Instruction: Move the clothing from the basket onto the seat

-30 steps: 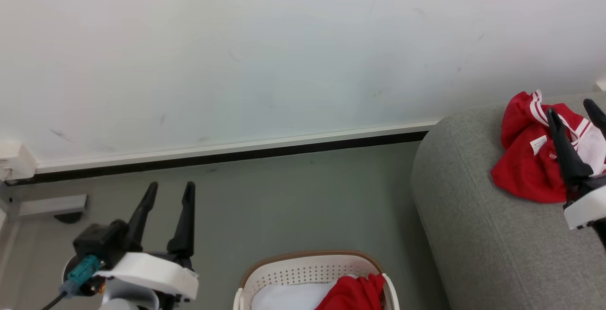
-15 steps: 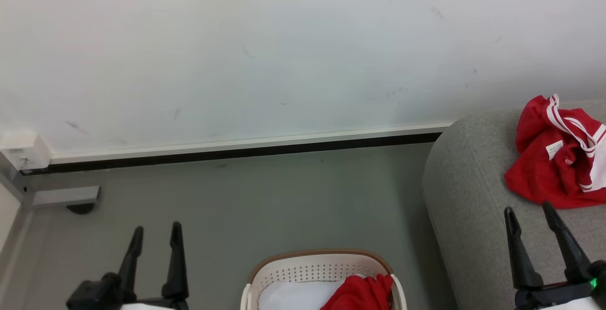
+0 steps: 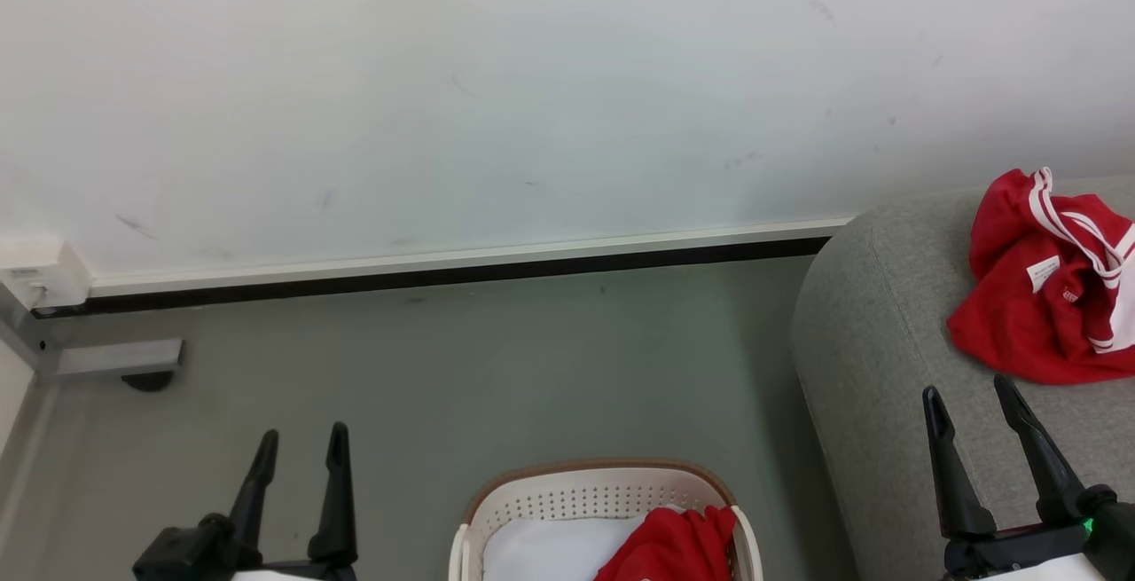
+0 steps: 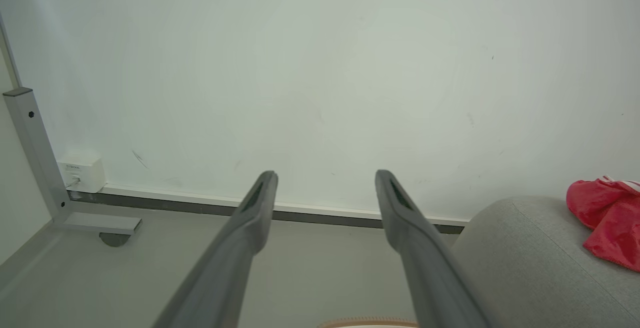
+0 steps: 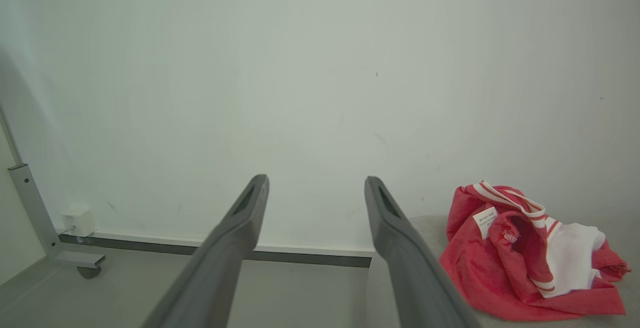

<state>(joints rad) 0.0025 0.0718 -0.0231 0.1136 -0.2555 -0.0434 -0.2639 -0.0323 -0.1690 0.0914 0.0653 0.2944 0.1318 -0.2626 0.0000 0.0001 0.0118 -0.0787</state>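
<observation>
currently, the fetching of the next garment is being judged as the step in hand. the left gripper [image 3: 303, 430] and the right gripper [image 3: 966, 384] are both being shown low in the head view, fingers spread apart and nothing between them. one striped garment [image 3: 1029, 315] is lying crumpled on the seat [image 3: 878, 368] near its rounded end, apart from the right gripper's tips. a second red garment [image 3: 674, 545] is being seen inside the basket [image 3: 585, 473], heaped against its right wall beside a pale pad [image 3: 541, 554], which is not to be taken. the basket is standing on the floor [image 3: 497, 359] just beside the seat's end, between the two grippers. for a sound pick, it is being advised that one gripper be brought down over the red heap with fingers wide, that a thick fold be pinched near the middle rather than a loose edge, and that the pad and the perforated wall be kept out of the bite. the fabric is being judged soft and likely to trail, so a high lift is being recommended before the rim is crossed. as to markings, a small white sewn-in tag [image 5: 484, 215] is being noted on the striped garment, its print too small to be read; a label on the wall box [image 4: 80, 173] is likewise illegible. no brand name is being made out.
</observation>
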